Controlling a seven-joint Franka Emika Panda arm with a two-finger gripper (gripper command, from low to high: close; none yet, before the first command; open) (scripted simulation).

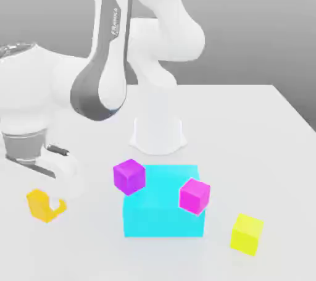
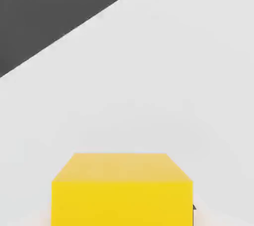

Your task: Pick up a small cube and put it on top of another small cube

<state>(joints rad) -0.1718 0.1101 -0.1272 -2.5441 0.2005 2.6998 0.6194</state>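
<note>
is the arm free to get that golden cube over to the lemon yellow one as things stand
Probably yes. The fingers look shut on the golden cube, and the lemon yellow cube sits alone with nothing on top. The cyan block lies between them, so the arm should lift over it.

The golden cube [image 1: 43, 204] near the exterior view's left edge of the table [image 1: 271, 150] is partly covered: a white finger [image 1: 60, 206] crosses its right face, and the gripper [image 1: 52, 202] around it blends into the pale tabletop, so the second finger cannot be made out. In the hand view the golden cube [image 2: 122, 190] is cut off by the picture's lower edge, its base unseen. The cyan block [image 1: 162, 212] has its upper left corner hidden by one magenta cube [image 1: 129, 176] and part of its top hidden by the other magenta cube [image 1: 195, 196]. The arm's upper links [image 1: 111, 33] run off the top edge.
</note>
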